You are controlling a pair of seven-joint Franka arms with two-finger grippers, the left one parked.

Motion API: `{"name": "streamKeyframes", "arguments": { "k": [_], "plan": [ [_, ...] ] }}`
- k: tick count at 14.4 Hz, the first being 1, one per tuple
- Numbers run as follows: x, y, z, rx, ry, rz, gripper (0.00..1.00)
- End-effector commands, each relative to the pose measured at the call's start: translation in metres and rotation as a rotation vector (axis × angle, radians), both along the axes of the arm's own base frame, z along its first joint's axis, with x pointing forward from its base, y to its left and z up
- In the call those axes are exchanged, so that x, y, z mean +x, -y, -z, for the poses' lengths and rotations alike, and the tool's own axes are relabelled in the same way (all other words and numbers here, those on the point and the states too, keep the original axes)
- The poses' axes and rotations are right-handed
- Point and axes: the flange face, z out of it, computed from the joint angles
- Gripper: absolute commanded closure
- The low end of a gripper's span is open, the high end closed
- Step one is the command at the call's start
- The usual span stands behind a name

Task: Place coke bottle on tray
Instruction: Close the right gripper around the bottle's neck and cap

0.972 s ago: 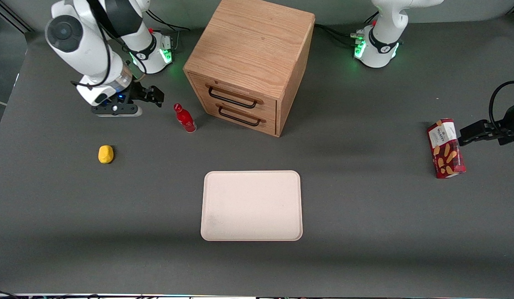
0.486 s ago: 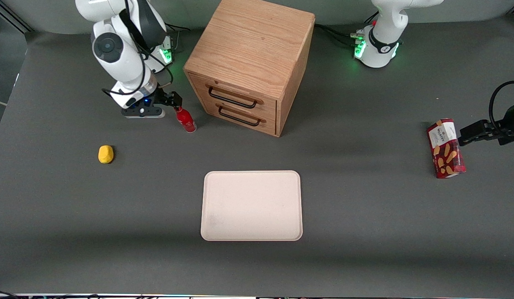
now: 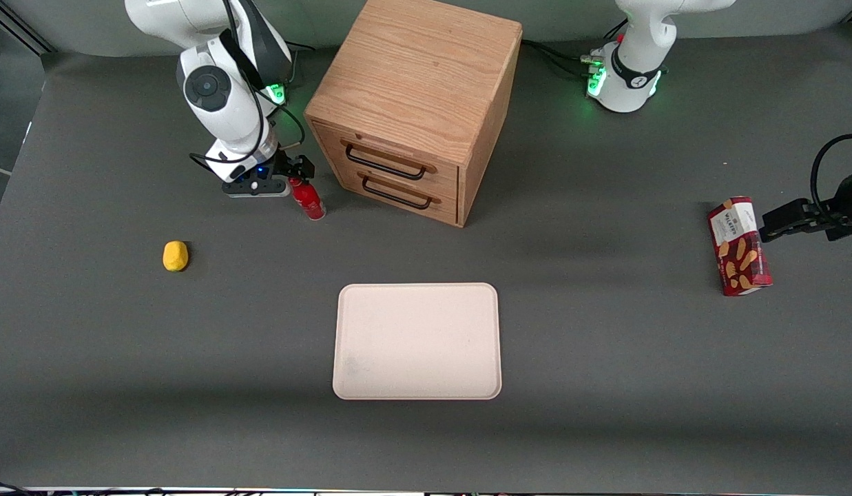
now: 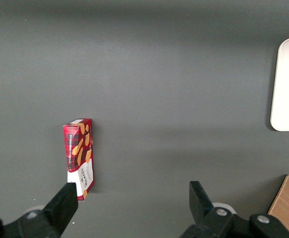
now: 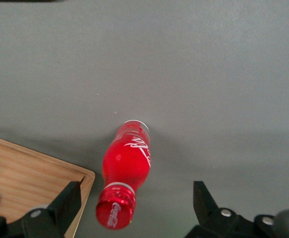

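The coke bottle [image 3: 307, 198] is small, red and red-capped, and it stands upright on the grey table beside the wooden cabinet [image 3: 415, 103]. My gripper [image 3: 296, 172] hovers over the bottle's cap. In the right wrist view the coke bottle [image 5: 126, 170] shows from above, its cap between my open fingers [image 5: 71, 199] and touching neither. My gripper [image 5: 134, 203] holds nothing. The pale pinkish tray [image 3: 417, 341] lies flat with nothing on it, nearer to the front camera than the cabinet and the bottle.
A yellow lump [image 3: 175, 255] lies toward the working arm's end of the table. A red snack box [image 3: 739, 246] lies toward the parked arm's end. The cabinet's corner [image 5: 35, 173] is close beside the bottle.
My arm has swung from the working arm's end of the table toward the cabinet, bringing the gripper from beside the bottle to right above its cap. The bottle has not moved.
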Motion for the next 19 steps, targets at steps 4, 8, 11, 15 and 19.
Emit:
{"name": "streamKeyframes", "arguments": {
  "k": [4, 8, 11, 15, 19],
  "plan": [
    [-0.0103, -0.0173, 0.0148, 0.007, -0.011, 0.037, 0.0],
    [-0.0115, -0.0196, 0.0148, 0.006, -0.009, 0.033, 0.0],
    [-0.0093, -0.0199, 0.0132, 0.013, 0.004, 0.033, 0.01],
    [-0.0091, -0.02, 0.013, 0.015, 0.005, 0.021, 0.42],
    [-0.0085, -0.0197, 0.0125, 0.015, 0.005, 0.019, 0.85]
  ]
}}
